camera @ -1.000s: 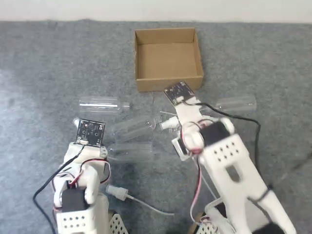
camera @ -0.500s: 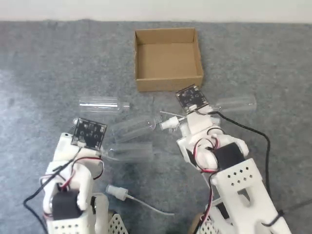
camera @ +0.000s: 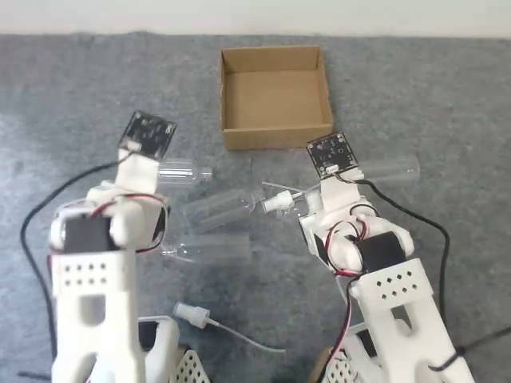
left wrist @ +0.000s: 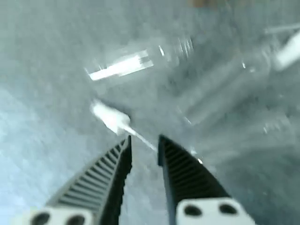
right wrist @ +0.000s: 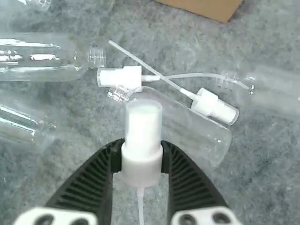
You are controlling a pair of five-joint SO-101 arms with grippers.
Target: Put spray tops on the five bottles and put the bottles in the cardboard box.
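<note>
Above the bottles (right wrist: 37,56), the right tool (right wrist: 142,145) grips a spray top (right wrist: 143,119); the left tool (left wrist: 144,139) hangs slightly parted, empty.

Looks like a robotics lab bench: grey felt-covered table (camera: 64,96), bare white wall (camera: 255,16).

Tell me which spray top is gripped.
The top in the right gripper, pinched at its collar. Two other tops lie loose on the mat near it; a fourth lies farther off.
</note>
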